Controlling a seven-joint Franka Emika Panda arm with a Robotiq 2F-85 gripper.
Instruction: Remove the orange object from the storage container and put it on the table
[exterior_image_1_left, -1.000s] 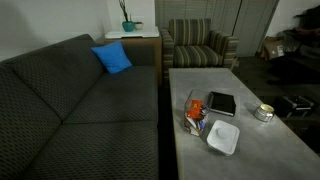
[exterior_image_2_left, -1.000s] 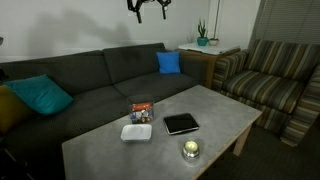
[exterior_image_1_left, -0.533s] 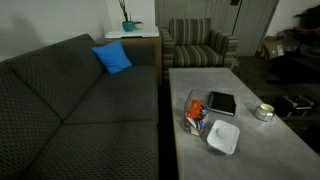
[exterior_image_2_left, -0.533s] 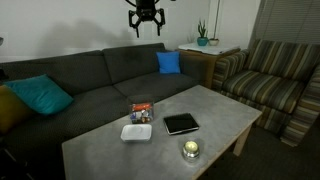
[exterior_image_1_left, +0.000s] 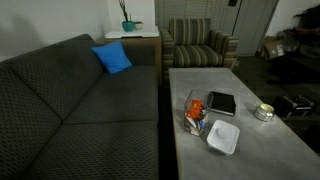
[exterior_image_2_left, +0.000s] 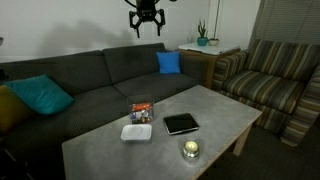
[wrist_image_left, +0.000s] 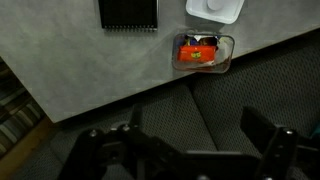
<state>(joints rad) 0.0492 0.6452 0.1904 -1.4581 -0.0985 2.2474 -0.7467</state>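
The storage container (exterior_image_2_left: 141, 113), a small clear box, stands on the grey table (exterior_image_2_left: 215, 112) near the edge that faces the sofa. It also shows in an exterior view (exterior_image_1_left: 195, 113) and in the wrist view (wrist_image_left: 203, 52). The orange object (wrist_image_left: 197, 57) lies inside it, with a blue item beside it. My gripper (exterior_image_2_left: 146, 20) hangs high above the sofa back, far from the box. In the wrist view its fingers (wrist_image_left: 190, 150) are spread wide over the sofa cushions and hold nothing.
On the table lie a white square lid (exterior_image_2_left: 136, 131) next to the box, a black notebook (exterior_image_2_left: 181, 123) and a round metal tin (exterior_image_2_left: 190, 149). A dark sofa (exterior_image_2_left: 90, 95) runs along the table. A striped armchair (exterior_image_2_left: 275, 85) stands at its end.
Since a second ago my gripper has come lower into the exterior view above the sofa. It has moved only a little in the last half second. The things on the table have not moved.
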